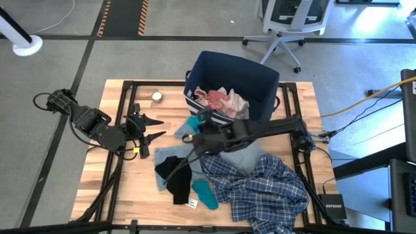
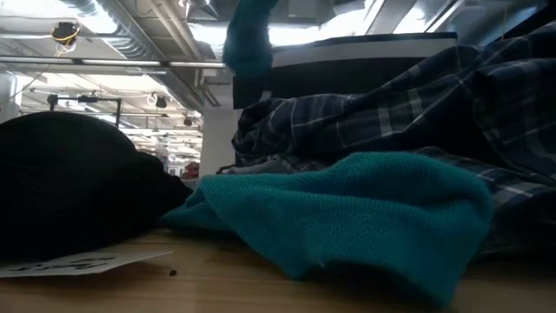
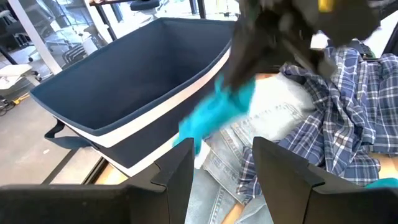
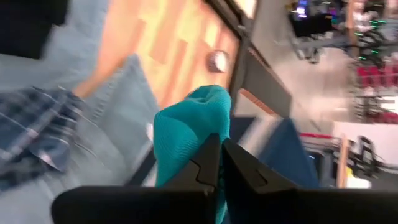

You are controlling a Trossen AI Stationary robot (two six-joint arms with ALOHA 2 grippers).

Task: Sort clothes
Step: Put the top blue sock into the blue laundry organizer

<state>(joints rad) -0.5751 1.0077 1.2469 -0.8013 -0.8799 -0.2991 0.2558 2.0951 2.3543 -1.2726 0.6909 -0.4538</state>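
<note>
My right gripper (image 4: 219, 158) is shut on a teal sock (image 4: 186, 130), held in the air just in front of the navy bin (image 1: 260, 78). The same sock (image 3: 214, 115) dangles in the left wrist view. On the table lie a second teal sock (image 1: 205, 193), a black piece (image 1: 175, 179), light blue denim (image 1: 237, 158) and the plaid shirt (image 1: 263, 185), which lies over the denim. Pink and white pieces (image 1: 218, 99) sit inside the bin. At the table's left my left gripper (image 1: 155, 128) waits open and holds nothing. My right gripper pinches a bunched part of the teal sock (image 4: 200, 140) between its two fingers. The fingers slant downward, coming from the table's right side. The rest of the sock (image 3: 205, 124) hangs slack below them, clear of the table and of the other clothes.
A small round silver thing (image 1: 156, 96) lies on the wood left of the bin. A white tag (image 1: 192, 203) lies by the black piece. Dark frame rails (image 1: 120, 117) run along the table's edges. An office chair (image 1: 286, 26) stands beyond the far edge.
</note>
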